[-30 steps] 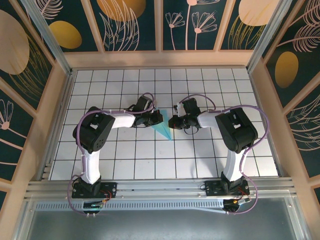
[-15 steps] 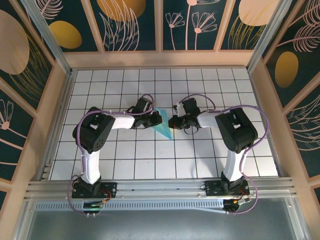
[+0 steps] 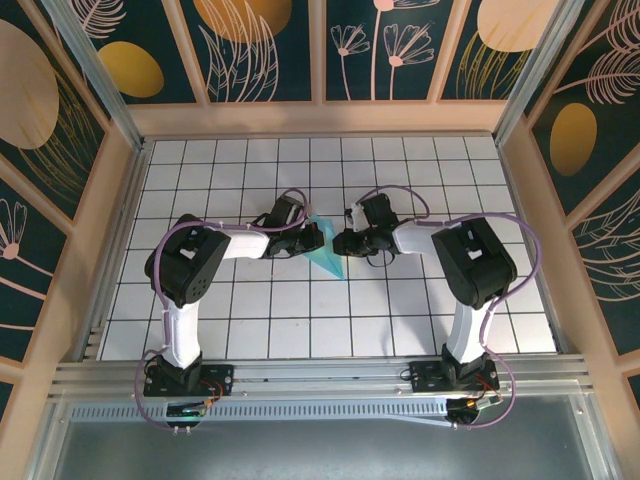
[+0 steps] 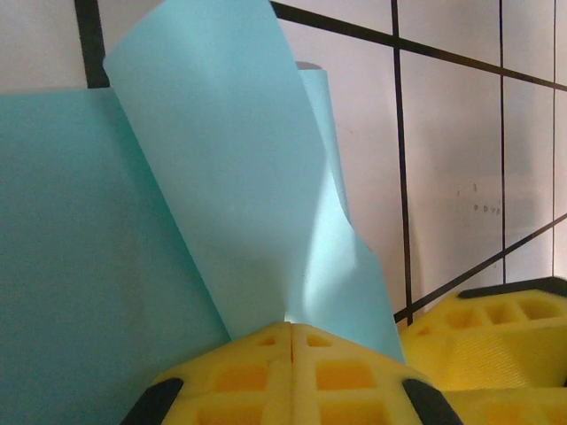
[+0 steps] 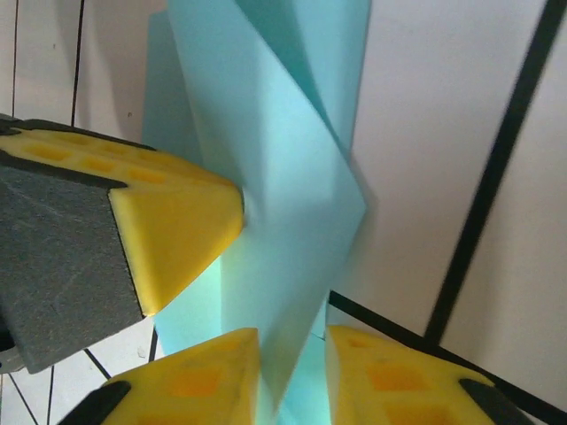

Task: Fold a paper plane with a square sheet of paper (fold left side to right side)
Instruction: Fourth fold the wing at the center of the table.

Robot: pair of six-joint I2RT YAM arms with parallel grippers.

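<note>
The turquoise sheet of paper (image 3: 327, 257), folded into a narrow pointed plane shape, lies at the middle of the grid table with its tip toward the near side. My left gripper (image 3: 317, 236) is at its far left edge. Its yellow fingertips (image 4: 291, 329) are pressed together on a raised flap of the paper (image 4: 239, 177). My right gripper (image 3: 338, 243) faces it from the right. Its jaws (image 5: 292, 354) stand slightly apart, with a lifted fold of the paper (image 5: 283, 177) running loosely through the gap. The left gripper's fingertip (image 5: 177, 221) shows beside that fold.
The white grid table (image 3: 400, 320) is walled by wooden rails (image 3: 320, 118) at the back and both sides. Both arms reach in from their bases (image 3: 185, 378) (image 3: 455, 375) at the near edge, their elbows out to the sides.
The right gripper's jaws have parted from shut, letting go of the paper fold, and that wrist has shifted slightly left. The left gripper has kept its pinch and place.
</note>
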